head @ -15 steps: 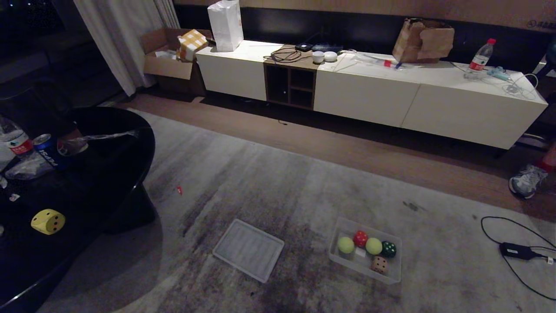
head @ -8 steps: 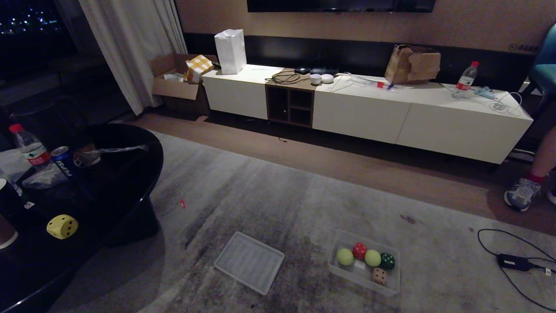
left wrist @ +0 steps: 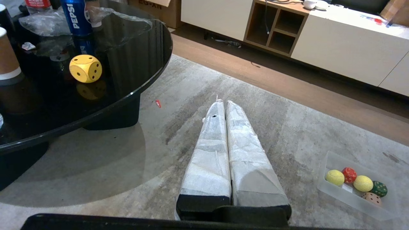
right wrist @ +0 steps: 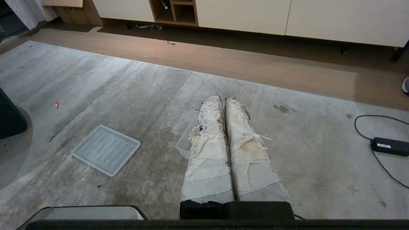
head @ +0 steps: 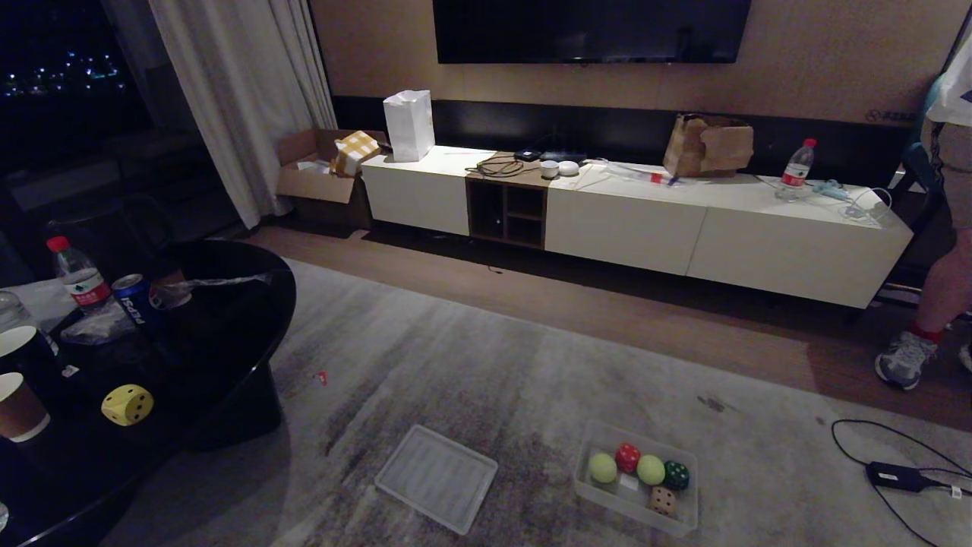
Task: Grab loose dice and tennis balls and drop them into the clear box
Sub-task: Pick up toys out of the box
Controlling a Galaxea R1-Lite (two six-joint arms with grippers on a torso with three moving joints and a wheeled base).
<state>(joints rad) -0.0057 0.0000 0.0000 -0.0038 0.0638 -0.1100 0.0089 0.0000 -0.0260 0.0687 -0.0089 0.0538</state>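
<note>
Both hands hang parked and empty above the grey carpet (head: 486, 365): the left hand (left wrist: 222, 102) with its taped fingers pressed together, the right hand (right wrist: 222, 97) likewise closed on nothing, neither showing in the head view. To the robot's left, the round black glass surface (head: 250, 304) carries the one loose piece, a soft yellow die with black dots (head: 127, 404), near paper cups, a water bottle and a blue cola can (head: 135, 296). On the carpet sits the clear frosted plastic box (head: 636, 507), already holding two fuzzy yellow-green tennis balls (head: 603, 468), a red die (head: 627, 457), a dark green die (head: 676, 475) and a peach die (head: 662, 499); its ribbed translucent lid (head: 437, 477) lies just beside it. Fetching the yellow die likely means nearing the surface, opening the left hand wide and closing across flat faces, clear of the cups.
</note>
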